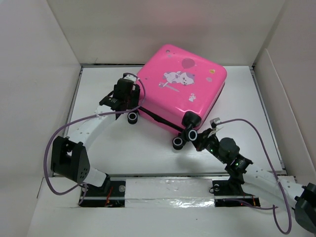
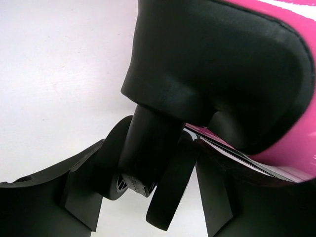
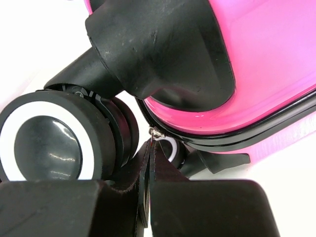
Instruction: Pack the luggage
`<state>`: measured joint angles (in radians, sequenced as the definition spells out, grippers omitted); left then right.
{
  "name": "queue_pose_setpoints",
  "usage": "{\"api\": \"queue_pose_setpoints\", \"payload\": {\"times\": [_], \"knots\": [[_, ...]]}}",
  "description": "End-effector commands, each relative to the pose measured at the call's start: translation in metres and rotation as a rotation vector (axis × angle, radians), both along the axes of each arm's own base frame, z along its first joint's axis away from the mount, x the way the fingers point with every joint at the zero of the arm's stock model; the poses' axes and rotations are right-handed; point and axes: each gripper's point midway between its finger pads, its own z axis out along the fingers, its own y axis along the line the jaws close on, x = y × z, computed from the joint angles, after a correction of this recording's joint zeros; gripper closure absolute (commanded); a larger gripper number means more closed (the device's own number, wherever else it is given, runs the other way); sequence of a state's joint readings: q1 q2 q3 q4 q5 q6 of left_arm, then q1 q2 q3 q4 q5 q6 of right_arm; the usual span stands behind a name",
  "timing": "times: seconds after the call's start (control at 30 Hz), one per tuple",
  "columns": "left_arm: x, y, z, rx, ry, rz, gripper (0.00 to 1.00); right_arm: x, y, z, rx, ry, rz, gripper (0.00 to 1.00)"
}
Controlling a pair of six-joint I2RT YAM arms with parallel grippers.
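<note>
The closed luggage (image 1: 185,91) lies flat on the table (image 1: 148,150), directly ahead of both grippers. The left gripper (image 2: 150,197) straddles a caster wheel (image 2: 170,190), but I cannot tell whether it pinches it. The right gripper (image 3: 148,185) is clenched tight, with the zipper pull (image 3: 156,132) at its tips.

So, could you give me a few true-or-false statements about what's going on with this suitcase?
1. The suitcase is closed. True.
2. Its stickers face down. False: they face up.
3. The left jaws straddle a wheel. True.
4. The right jaws are wide open. False: they are shut, right at the zipper, beside another wheel.
5. Both arms are at the suitcase's wheel end. True.
</note>
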<state>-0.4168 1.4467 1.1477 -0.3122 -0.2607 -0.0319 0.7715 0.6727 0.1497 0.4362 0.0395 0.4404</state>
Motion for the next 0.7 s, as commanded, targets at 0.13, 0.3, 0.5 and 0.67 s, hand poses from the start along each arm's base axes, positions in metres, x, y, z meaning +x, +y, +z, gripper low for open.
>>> {"api": "queue_pose_setpoints", "payload": {"times": [0.13,0.3,0.5,0.67], "knots": [[-0.026,-0.08,0.045,-0.344,-0.072,-0.236,1.0,0.003,0.007,0.067,0.118,-0.136,0.04,1.0],[-0.078,-0.134,0.06,-0.49,-0.07,-0.355,1.0,0.031,-0.023,0.094,0.075,-0.181,-0.096,1.0],[-0.137,-0.189,0.064,-0.635,-0.052,-0.496,1.0,0.06,-0.072,0.138,0.024,-0.25,-0.254,1.0],[-0.185,-0.241,0.078,-0.81,-0.047,-0.624,1.0,0.066,-0.071,0.094,0.028,-0.153,-0.193,1.0]]}}
